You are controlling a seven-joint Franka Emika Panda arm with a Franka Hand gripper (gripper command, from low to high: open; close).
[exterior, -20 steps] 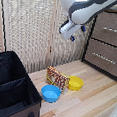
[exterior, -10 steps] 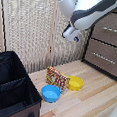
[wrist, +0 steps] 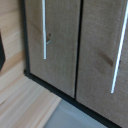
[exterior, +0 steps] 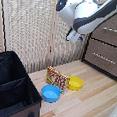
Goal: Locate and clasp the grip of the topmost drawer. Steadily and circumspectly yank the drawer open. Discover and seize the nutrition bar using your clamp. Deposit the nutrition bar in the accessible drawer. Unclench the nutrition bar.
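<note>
I've got the clamp (exterior: 75,36) raised near the topmost drawer (exterior: 110,29), at its nine o'clock, lining up on the handle; its fingers are wide open. The nutrition bar (exterior: 57,78) stands between two bowls

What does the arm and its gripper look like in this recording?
The arm is bulky and white, with rounded glossy shells and dark bands or shadowed gaps between the segments. It ends in a small white block carrying the gripper, which is dark with a hint of blue near the tips. No cables or markings can be made out; the exterior view is too blurred. The wrist view shows none of it.
</note>
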